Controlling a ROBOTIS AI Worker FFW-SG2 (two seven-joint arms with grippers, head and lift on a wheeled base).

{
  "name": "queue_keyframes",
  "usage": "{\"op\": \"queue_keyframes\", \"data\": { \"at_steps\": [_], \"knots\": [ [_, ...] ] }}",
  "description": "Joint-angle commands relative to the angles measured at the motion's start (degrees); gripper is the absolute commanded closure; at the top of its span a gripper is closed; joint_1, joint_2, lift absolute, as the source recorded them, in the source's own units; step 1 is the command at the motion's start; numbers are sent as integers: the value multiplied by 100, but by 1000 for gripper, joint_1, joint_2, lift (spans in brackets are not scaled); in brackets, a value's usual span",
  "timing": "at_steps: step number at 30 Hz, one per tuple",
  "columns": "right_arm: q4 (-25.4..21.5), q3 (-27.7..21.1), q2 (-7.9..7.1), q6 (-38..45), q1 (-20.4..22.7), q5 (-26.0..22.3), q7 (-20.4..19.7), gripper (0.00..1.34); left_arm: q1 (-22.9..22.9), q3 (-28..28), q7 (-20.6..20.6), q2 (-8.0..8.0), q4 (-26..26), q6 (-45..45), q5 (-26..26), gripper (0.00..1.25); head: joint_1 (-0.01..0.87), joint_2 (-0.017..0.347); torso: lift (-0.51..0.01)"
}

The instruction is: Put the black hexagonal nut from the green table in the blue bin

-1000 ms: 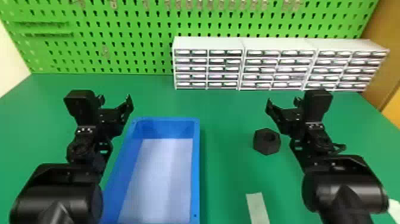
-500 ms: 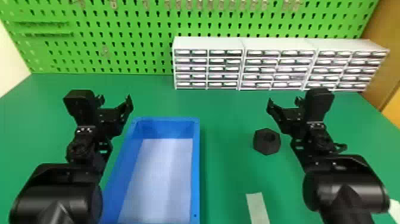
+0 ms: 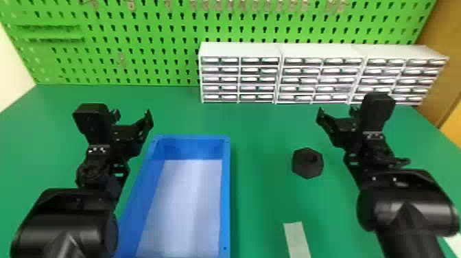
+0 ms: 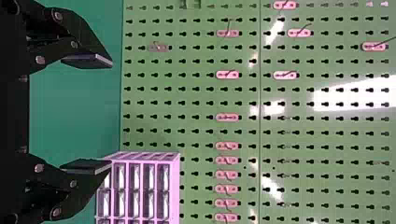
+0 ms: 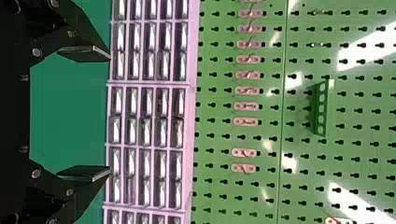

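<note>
- Black hexagonal nut (image 3: 307, 163): flat on the worktop (image 3: 262, 206), right of the blue bin (image 3: 225, 192), apart from it.
- Left end effector (image 3: 133, 115): near the bin's far left corner, spread.
- Right end effector (image 3: 337, 112): well right of the bin, also spread.

**Nut right of bin on tabletop**

The nut (image 3: 305, 168) lies on the tabletop (image 3: 260, 130), to the right of the bin (image 3: 226, 192) and apart from it. Before the nut lies a strip (image 3: 296, 240). Behind, drawer units (image 3: 320, 73) stand in a row before a pegboard (image 3: 137, 48).
</note>
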Motion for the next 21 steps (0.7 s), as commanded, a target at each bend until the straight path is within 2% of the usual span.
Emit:
{"op": "queue_keyframes", "data": {
  "at_steps": [1,7,11,16,21],
  "knots": [
    [0,-6,-143,382,-258,-21,0,410,-1,-6,0,0,0,0,0,486,686,51,-96],
    [0,143,-442,1050,-619,-91,27,410,-1,3,9,0,0,0,0,486,686,51,-96],
    [9,170,-565,1542,-856,-12,211,417,8,12,0,0,0,9,-9,486,686,51,-96],
    [9,126,-583,2263,-1190,551,739,418,8,12,0,0,9,9,0,486,686,51,-96],
    [141,196,-626,2702,-1480,823,1055,417,-1,12,0,0,9,9,-9,486,686,51,-96]
  ]
}}
